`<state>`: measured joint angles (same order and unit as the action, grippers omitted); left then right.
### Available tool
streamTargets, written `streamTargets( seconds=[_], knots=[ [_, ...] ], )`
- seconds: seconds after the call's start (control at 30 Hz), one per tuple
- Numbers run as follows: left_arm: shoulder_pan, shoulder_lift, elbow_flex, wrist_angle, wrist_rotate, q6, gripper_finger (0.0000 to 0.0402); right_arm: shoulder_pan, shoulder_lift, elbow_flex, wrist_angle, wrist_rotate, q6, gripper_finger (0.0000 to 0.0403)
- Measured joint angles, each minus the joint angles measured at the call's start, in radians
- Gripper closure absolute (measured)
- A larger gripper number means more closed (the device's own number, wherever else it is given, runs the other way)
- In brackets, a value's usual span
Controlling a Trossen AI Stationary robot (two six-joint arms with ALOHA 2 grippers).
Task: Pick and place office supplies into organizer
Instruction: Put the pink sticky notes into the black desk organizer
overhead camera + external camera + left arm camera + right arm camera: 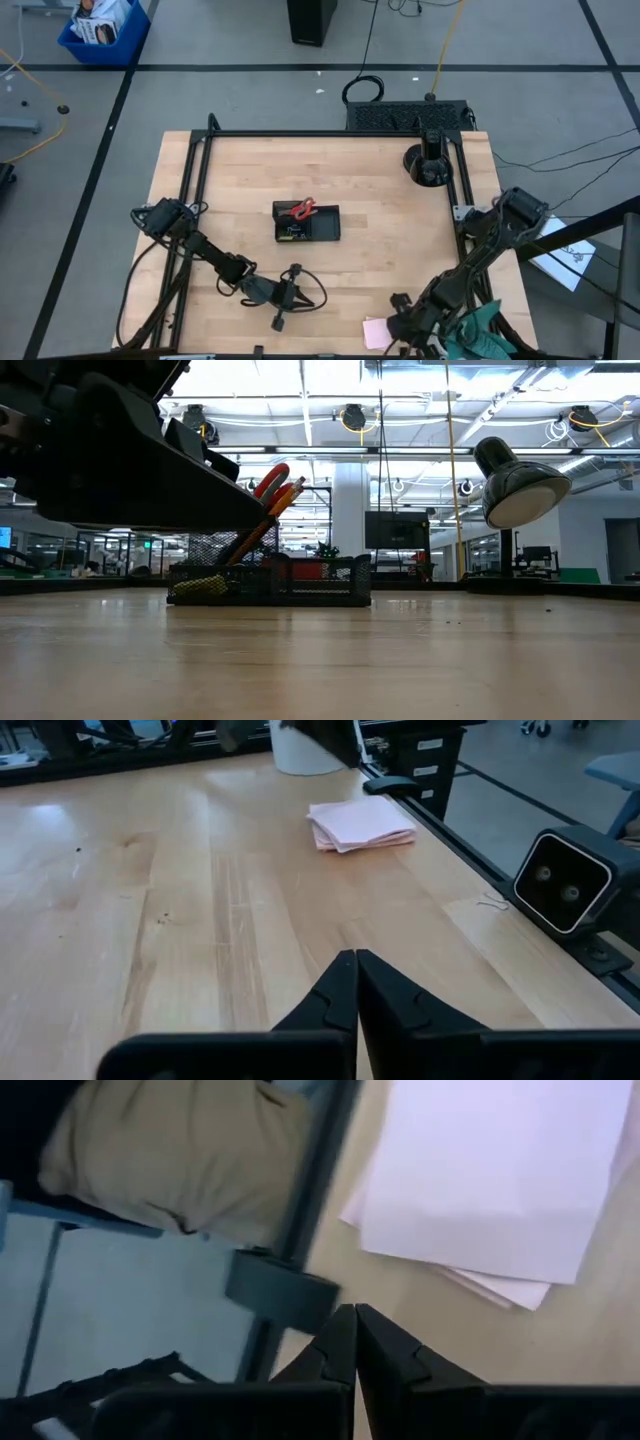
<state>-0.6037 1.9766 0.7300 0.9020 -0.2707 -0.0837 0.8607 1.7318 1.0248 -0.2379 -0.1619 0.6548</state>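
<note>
Your organizer (pixel 307 223) sits near the middle of the table and already holds most of the load: the red-handled scissors (pixel 298 209) and orange pencils (pixel 270 515) stand up in it. What seems left is the pink sticky-note pad (pixel 376 331), lying at the table's near edge on the right side. Your right gripper (pixel 355 1320) hangs just beside that pad with its fingers pressed together on nothing, the tips over bare wood close to the table frame; it looks like a grasp that missed, though the angle is too awkward to be sure. Your left gripper (pixel 355 960) waits low over the near left of the table, also closed and empty. Next you will need to spread the right fingers, shift over onto the pad, get one finger under its edge, and only then carry it to the tray.
</note>
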Motion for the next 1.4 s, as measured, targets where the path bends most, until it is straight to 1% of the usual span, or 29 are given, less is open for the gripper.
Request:
streamTargets(
  seconds=[0.2,0.4,0.47,0.57,0.67,0.73,0.83,0.97,1.03,1.1,1.2,1.3,1.4],
  knots=[
    [0.0,0.0,0.0,-0.003,0.0,0.0,0.0375,-0.031,0.077,-0.001,0.016,0.001,-0.007,0.0403],
    [-0.002,0.0,0.0,-0.01,0.0,-0.003,0.0386,-0.071,0.109,0.0,0.081,-0.007,-0.066,0.0403],
    [-0.002,0.0,0.0,-0.01,0.0,-0.004,0.0394,-0.087,0.112,-0.001,0.118,0.011,-0.091,0.0403],
    [-0.002,0.0,0.0,-0.011,0.0,-0.004,0.0398,-0.109,0.113,-0.002,0.153,0.071,-0.134,0.0403],
    [-0.002,0.0,0.0,-0.011,0.0,-0.004,0.0388,-0.136,0.121,-0.002,0.162,0.119,-0.182,0.0403],
    [-0.002,0.0,0.0,-0.011,0.0,-0.004,0.038,-0.154,0.128,-0.002,0.166,0.129,-0.212,0.0403],
    [-0.002,0.0,0.0,-0.011,0.0,-0.003,0.0373,-0.185,0.151,-0.001,0.189,0.104,-0.247,0.0403],
    [-0.002,0.0,0.0,-0.015,0.0,-0.003,0.0371,-0.215,0.177,0.0,0.238,0.099,-0.276,0.0403],
    [-0.002,0.0,0.0,-0.017,0.0,-0.003,0.0371,-0.224,0.173,0.0,0.228,0.094,-0.279,0.0403],
    [-0.002,0.0,0.0,-0.017,0.0,-0.003,0.0371,-0.224,0.156,-0.001,0.208,0.116,-0.294,0.0403],
    [-0.002,0.0,0.0,-0.017,0.0,-0.003,0.0371,-0.211,0.118,-0.005,0.183,0.209,-0.329,0.0403],
    [-0.002,0.0,0.0,-0.018,0.0,-0.004,0.0371,-0.2,0.069,-0.005,0.161,0.275,-0.321,0.0403],
    [-0.002,0.0,0.0,-0.019,0.0,-0.007,0.0371,-0.192,0.039,-0.003,0.159,0.266,-0.303,0.0403]
  ],
)
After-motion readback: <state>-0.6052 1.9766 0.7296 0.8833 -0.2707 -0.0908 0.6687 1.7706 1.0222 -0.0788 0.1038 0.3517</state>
